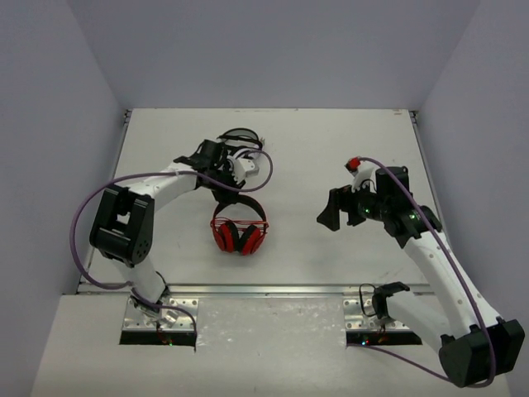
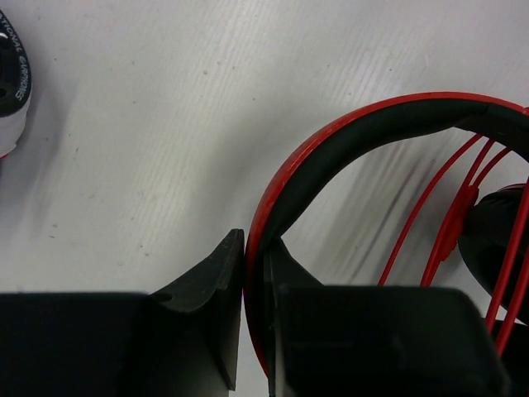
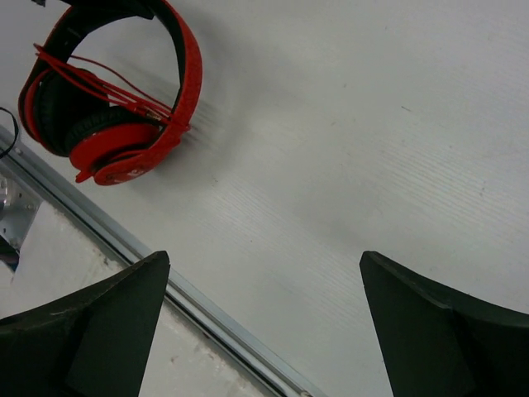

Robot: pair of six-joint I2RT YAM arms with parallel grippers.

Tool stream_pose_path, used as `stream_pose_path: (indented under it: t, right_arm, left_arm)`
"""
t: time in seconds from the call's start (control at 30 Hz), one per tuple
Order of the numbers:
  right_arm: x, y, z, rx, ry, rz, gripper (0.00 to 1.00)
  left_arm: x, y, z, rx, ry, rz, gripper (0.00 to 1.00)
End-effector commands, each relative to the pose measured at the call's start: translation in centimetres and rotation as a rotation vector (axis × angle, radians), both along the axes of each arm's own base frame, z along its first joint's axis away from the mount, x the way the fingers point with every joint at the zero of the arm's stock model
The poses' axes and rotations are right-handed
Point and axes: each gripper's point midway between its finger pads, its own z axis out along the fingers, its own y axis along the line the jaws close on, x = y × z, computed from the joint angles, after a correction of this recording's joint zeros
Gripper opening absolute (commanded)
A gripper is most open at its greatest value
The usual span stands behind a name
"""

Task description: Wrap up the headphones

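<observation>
The headphones (image 1: 239,231) are laid mid-table (image 1: 331,149), cable (image 3: 99,83) strung across the band. The headband is pinched by the left gripper (image 2: 254,248) — the right gripper (image 3: 264,265) is spread wide, empty, well apart.

left arm (image 1: 178,184) + right arm (image 1: 442,263): white links, black joint housings, purple cable (image 1: 80,223) looped along each. left gripper (image 2: 254,241), right gripper (image 3: 264,258): matte black wedge fingers. Bare metal base plates (image 1: 157,318).
</observation>
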Motion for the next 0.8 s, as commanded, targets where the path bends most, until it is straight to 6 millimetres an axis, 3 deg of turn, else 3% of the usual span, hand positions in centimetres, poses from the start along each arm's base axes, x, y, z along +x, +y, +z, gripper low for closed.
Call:
stream_pose_path:
  t: [0.0, 0.17, 0.43, 0.57, 0.7, 0.73, 0.77]
  right_arm:
    - [-0.2, 1.6, 1.7, 0.072, -0.035, 0.056, 0.99]
    - [-0.8, 2.0, 2.2, 0.078, -0.071, 0.078, 0.99]
    - [-2.1, 3.0, 2.8, 0.053, -0.128, 0.135, 0.99]
    - [-2.2, 3.2, 3.3, 0.052, -0.151, 0.147, 0.99]
    - [-2.4, 3.5, 3.4, 0.064, -0.157, 0.163, 0.99]
    - [-2.4, 3.5, 3.5, 0.064, -0.162, 0.165, 0.99]
    - [-2.4, 3.5, 3.6, 0.066, -0.167, 0.167, 0.99]
  left_arm:
    - [2.3, 0.2, 3.1, -0.074, -0.202, -0.061, 0.00]
    - [3.8, 2.2, 2.6, -0.083, -0.202, -0.043, 0.00]
    - [4.5, 3.8, -3.2, -0.042, -0.039, -0.024, 0.00]
    - [5.2, 4.4, -4.2, -0.027, -0.027, -0.002, 0.01]
    - [6.2, 4.5, -4.2, -0.020, -0.015, 0.032, 0.08]
    - [6.2, 4.4, -4.2, -0.020, -0.005, 0.031, 0.22]
    - [6.3, 4.5, -4.3, -0.011, 0.003, 0.046, 0.99]
